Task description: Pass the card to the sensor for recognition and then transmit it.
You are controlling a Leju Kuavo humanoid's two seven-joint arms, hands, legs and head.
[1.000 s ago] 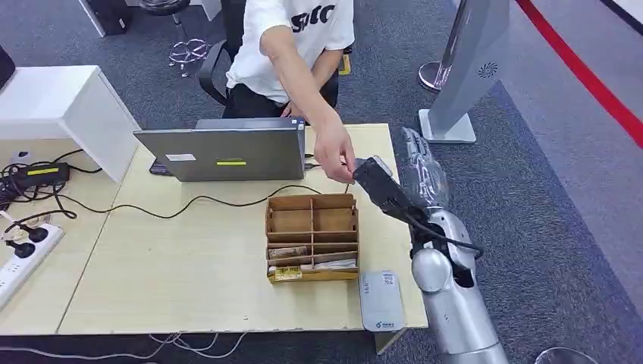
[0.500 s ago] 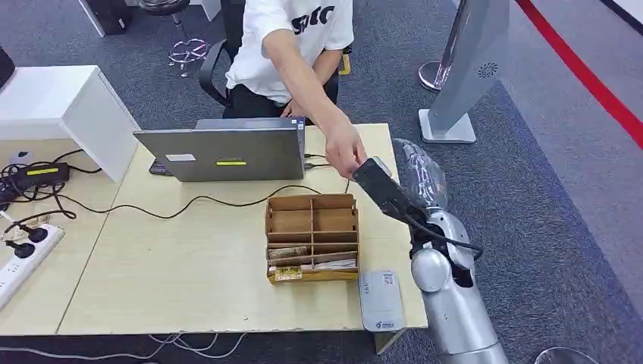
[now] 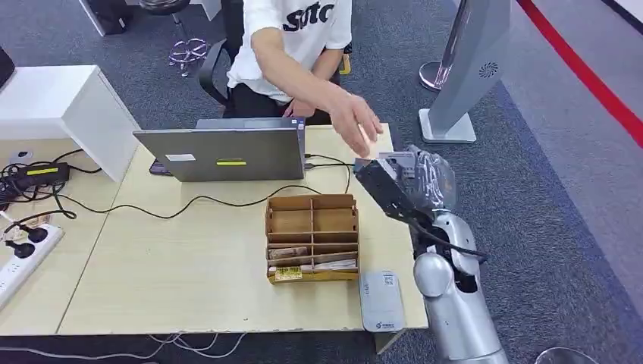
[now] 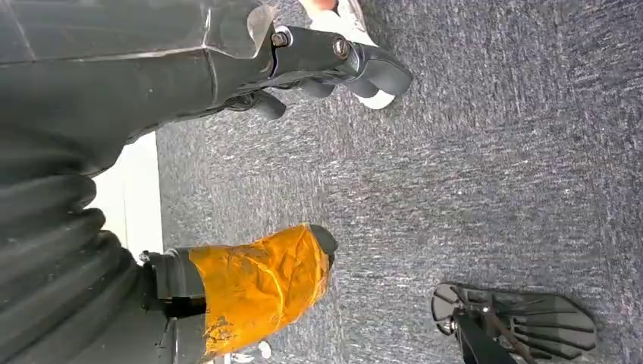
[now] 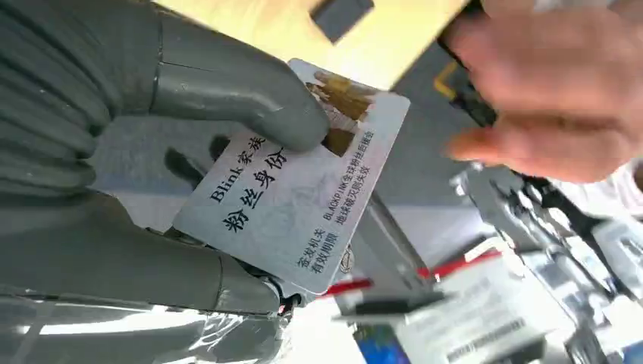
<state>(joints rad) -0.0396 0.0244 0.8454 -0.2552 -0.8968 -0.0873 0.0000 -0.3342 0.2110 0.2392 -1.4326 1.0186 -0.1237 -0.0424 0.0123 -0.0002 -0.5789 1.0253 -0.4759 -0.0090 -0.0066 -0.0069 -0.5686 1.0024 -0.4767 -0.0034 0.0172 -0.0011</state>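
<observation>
Card (image 5: 299, 193) pinched in right hand (image 5: 189, 152), printed face legible

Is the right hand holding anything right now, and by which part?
Yes: the right hand holds the white card, with the thumb pressed on its printed face near one end and fingers under it.

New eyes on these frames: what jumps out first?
The right hand, raised over the table's right edge, pinches a pale printed card under its thumb. A person's hand hovers just beyond it, near the laptop. Closer in sit a wooden organizer and a small grey reader.
</observation>
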